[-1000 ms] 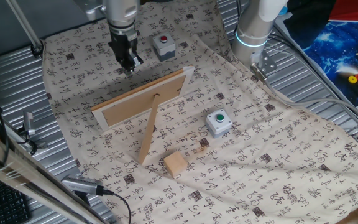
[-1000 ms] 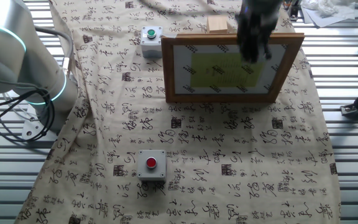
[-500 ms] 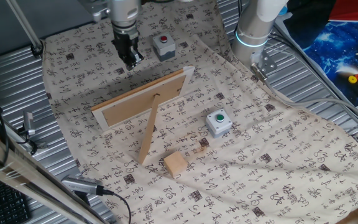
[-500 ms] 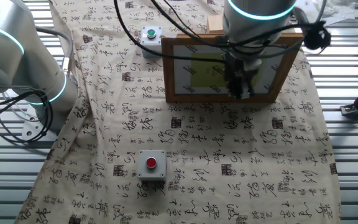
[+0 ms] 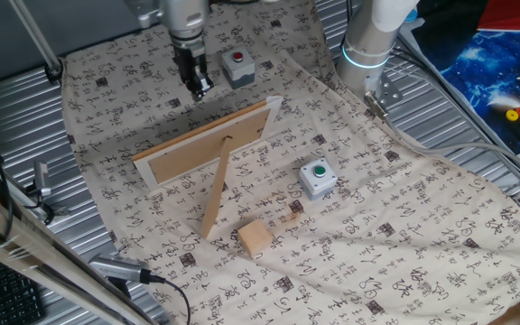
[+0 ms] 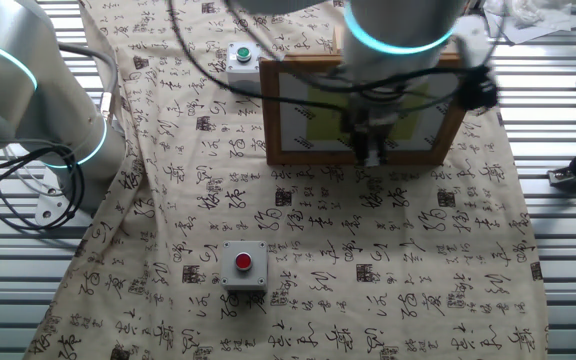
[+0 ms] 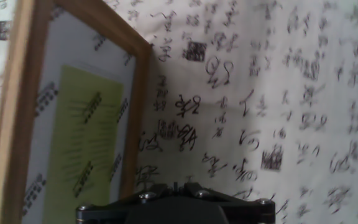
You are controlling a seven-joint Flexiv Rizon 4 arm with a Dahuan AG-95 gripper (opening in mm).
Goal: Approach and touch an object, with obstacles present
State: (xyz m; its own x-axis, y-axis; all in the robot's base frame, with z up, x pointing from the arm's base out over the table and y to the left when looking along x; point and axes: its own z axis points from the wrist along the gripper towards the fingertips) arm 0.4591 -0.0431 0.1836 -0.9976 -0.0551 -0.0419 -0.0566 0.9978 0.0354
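The object, a small plain wood cube (image 5: 255,237), lies on the printed cloth in front of the picture frame's prop leg (image 5: 215,191). My gripper (image 5: 199,88) hangs on the far side of the frame (image 5: 208,144), well away from the cube, near the red button box (image 5: 236,65). Its fingers are together with nothing between them. In the other fixed view the gripper (image 6: 371,152) is over the lower edge of the frame's front (image 6: 298,120), and the arm hides the cube. The hand view shows the gripper (image 7: 174,185) above cloth beside the frame (image 7: 138,112).
A grey box with a green button (image 5: 317,177) stands right of the prop leg. The red button box (image 6: 244,264) sits alone on the cloth. The robot base (image 5: 368,45) stands at the back right. Ribbed metal table (image 5: 25,117) surrounds the cloth.
The gripper has shifted sideways along the frame's front side toward the red button box and slightly away from the frame. No object has moved.
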